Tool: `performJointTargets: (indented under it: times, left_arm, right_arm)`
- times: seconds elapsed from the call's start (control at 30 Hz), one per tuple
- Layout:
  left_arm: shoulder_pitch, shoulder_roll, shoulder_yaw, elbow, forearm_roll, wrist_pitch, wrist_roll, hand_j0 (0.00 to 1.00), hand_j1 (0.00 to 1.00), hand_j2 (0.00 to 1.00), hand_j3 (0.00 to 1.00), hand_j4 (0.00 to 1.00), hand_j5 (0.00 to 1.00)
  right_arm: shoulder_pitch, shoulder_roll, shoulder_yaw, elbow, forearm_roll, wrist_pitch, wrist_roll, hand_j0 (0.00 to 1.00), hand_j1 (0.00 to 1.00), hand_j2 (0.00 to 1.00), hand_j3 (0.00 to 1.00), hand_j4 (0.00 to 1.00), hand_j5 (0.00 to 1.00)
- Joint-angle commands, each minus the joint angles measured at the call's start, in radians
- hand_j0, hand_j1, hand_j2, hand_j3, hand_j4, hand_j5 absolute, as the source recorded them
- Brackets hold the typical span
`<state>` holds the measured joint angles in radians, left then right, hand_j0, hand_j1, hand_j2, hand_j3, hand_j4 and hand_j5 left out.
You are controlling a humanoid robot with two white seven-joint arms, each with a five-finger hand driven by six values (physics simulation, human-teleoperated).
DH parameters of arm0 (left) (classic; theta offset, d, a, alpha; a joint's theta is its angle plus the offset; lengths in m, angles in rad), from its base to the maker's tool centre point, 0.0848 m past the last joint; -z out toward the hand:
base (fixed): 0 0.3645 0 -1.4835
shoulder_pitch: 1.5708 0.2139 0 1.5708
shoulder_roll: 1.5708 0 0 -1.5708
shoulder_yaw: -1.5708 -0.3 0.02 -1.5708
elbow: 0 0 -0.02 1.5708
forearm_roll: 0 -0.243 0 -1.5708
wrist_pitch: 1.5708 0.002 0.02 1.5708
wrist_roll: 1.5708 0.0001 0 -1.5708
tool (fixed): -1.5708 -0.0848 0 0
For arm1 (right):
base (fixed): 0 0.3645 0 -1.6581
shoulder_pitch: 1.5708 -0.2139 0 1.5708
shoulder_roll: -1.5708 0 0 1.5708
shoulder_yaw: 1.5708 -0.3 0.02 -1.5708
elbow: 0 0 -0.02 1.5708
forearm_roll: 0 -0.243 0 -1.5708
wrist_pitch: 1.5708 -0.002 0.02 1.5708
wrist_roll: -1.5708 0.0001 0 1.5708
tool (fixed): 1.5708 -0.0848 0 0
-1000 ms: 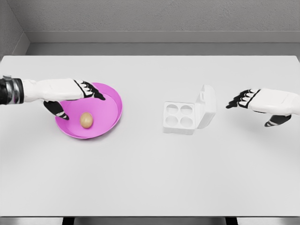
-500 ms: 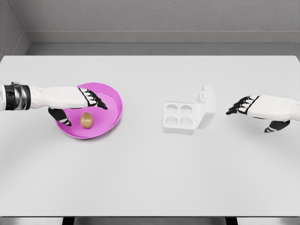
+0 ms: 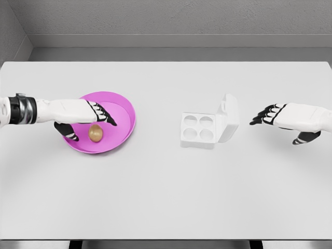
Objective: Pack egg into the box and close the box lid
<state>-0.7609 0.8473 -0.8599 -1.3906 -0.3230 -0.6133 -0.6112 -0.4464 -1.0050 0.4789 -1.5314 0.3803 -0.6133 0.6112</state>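
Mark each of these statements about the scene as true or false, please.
1. The egg lies in the pink bowl. True.
2. The box is closed. False: its lid stands open and four empty cups show.
3. The left hand is above the bowl, its fingers over the egg. True.
4. The right hand holds the lid. False: it is apart from the box, to its right, holding nothing.
5. One egg is already packed. False: the box holds none.

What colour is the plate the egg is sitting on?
Bright pink plate, seen in the head view; the egg is tan.
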Motion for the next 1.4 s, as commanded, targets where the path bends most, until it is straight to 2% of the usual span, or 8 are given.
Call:
performJointTargets:
  times: [0.0, 0.13, 0.43, 0.87, 1.03, 1.13, 1.37]
  left_arm:
    - [0.002, -0.004, -0.004, 0.001, -0.022, 0.002, 0.000, 0.92, 0.92, 0.92, 0.92, 0.92, 0.92]
    - [0.003, -0.030, -0.002, 0.035, -0.031, 0.002, 0.000, 0.92, 0.92, 0.92, 0.92, 0.92, 0.92]
    - [0.003, -0.033, -0.004, 0.035, -0.034, 0.002, 0.000, 0.86, 0.86, 0.86, 0.86, 0.86, 0.86]
    - [0.003, -0.051, -0.002, 0.051, -0.065, 0.002, 0.000, 0.86, 0.86, 0.86, 0.86, 0.86, 0.86]
    - [0.003, -0.051, -0.002, 0.053, -0.068, 0.002, 0.000, 0.81, 0.81, 0.81, 0.81, 0.81, 0.81]
    - [0.000, -0.074, -0.002, 0.088, -0.084, 0.002, 0.000, 0.80, 0.80, 0.80, 0.80, 0.80, 0.80]
    - [0.002, -0.073, -0.002, 0.090, -0.084, 0.002, 0.000, 0.80, 0.80, 0.80, 0.80, 0.80, 0.80]
  right_arm:
    - [-0.002, 0.000, -0.002, -0.001, -0.006, 0.002, 0.000, 1.00, 1.00, 1.00, 1.00, 1.00, 1.00]
    - [-0.002, -0.001, -0.002, -0.001, -0.005, 0.002, 0.000, 1.00, 1.00, 1.00, 1.00, 1.00, 1.00]
    - [-0.008, -0.003, -0.006, -0.004, -0.005, 0.002, 0.000, 1.00, 1.00, 1.00, 1.00, 1.00, 1.00]
    - [-0.006, -0.006, -0.006, -0.036, -0.006, 0.002, 0.000, 1.00, 1.00, 1.00, 1.00, 1.00, 1.00]
    - [-0.006, -0.007, -0.006, -0.038, -0.006, 0.002, 0.000, 1.00, 1.00, 1.00, 1.00, 1.00, 1.00]
    - [-0.006, -0.007, -0.006, -0.038, -0.006, 0.002, 0.000, 1.00, 1.00, 1.00, 1.00, 1.00, 1.00]
    - [-0.006, -0.007, -0.006, -0.038, -0.006, 0.002, 0.000, 1.00, 1.00, 1.00, 1.00, 1.00, 1.00]
